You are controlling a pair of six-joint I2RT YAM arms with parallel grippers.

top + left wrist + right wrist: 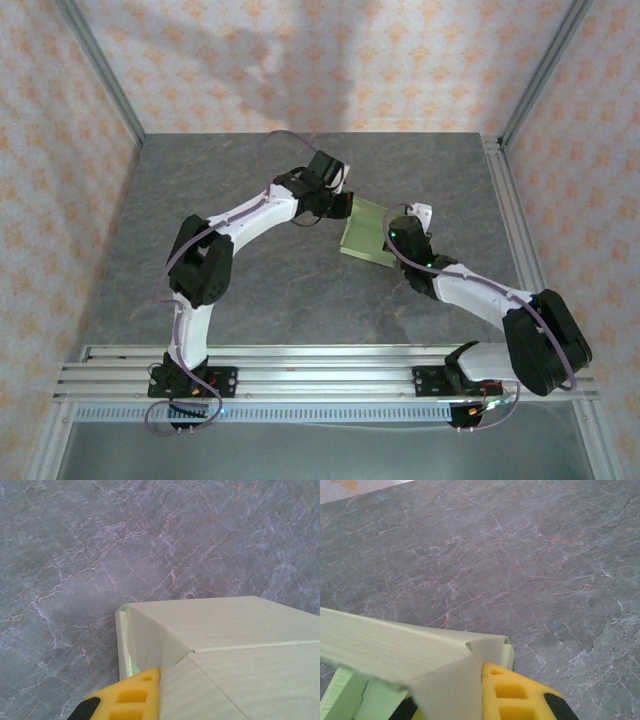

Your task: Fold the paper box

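Observation:
The paper box [365, 232] is pale yellow-green card, partly folded, held up above mid-table between the two arms. My left gripper [343, 207] meets its left end and my right gripper [393, 233] its right end. In the left wrist view the paper box [225, 645] covers the lower right, and one yellow finger [127, 697] presses against a folded side panel; the left gripper [162, 685] is shut on that card. From the right wrist, a corner flap of the paper box [395, 652] runs down between the yellow fingers [520, 695]; the right gripper [470, 692] is shut on it.
The grey marbled table [250, 290] lies bare around the box. Patterned walls with metal frame posts [105, 80] close in the left, back and right sides. An aluminium rail [320, 375] carries both arm bases at the near edge.

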